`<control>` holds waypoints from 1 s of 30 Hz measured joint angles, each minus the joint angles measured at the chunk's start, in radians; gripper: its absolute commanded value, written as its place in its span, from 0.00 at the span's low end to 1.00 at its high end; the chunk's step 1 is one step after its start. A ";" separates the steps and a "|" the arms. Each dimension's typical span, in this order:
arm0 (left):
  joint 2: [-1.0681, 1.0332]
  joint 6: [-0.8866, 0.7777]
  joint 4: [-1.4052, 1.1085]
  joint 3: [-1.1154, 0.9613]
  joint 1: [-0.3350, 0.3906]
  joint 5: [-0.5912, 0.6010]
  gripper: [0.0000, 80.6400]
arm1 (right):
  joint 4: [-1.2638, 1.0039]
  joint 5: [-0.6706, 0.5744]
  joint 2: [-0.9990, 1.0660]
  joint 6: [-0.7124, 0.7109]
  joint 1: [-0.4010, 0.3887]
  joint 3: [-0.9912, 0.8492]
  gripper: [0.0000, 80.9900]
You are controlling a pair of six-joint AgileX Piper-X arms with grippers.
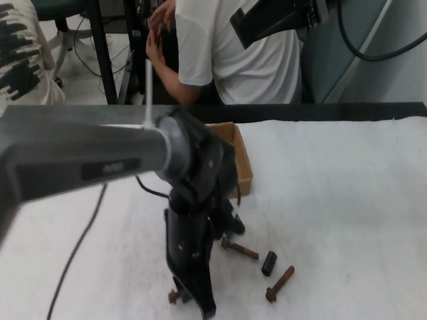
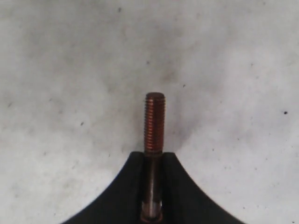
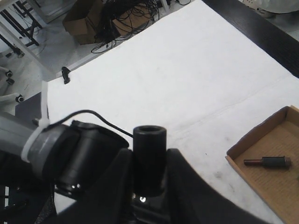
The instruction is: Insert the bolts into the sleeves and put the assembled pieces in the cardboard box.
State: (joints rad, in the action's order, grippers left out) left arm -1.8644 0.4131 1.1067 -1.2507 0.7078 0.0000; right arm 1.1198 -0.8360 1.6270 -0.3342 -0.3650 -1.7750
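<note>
Looking at a white-covered worktop [image 1: 347,200] with a cardboard box [image 1: 243,170] parked by its far edge, one assembled piece [image 3: 268,162] lying flat inside. Got the left gripper [image 2: 153,157] clamped on a bolt [image 2: 154,116], threaded end poking past the fingers [image 2: 117,193]; probably the one hanging low near the front edge. Got the right gripper [image 3: 149,157] squeezed on a sleeve [image 3: 149,137], open end facing the camera. Also spotting a loose bolt [image 1: 240,249], a spare sleeve [image 1: 269,263] just beside it and a second loose bolt [image 1: 279,283] near the front edge.
</note>
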 measured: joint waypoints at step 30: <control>0.346 -0.482 -0.179 0.285 -0.293 0.285 0.00 | 0.025 0.110 -0.001 -0.046 0.039 0.000 0.01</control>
State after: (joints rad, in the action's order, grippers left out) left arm -1.5185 -0.0690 0.9280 -0.9660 0.4145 0.2848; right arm 1.1447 -0.7264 1.6256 -0.3804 -0.3259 -1.7750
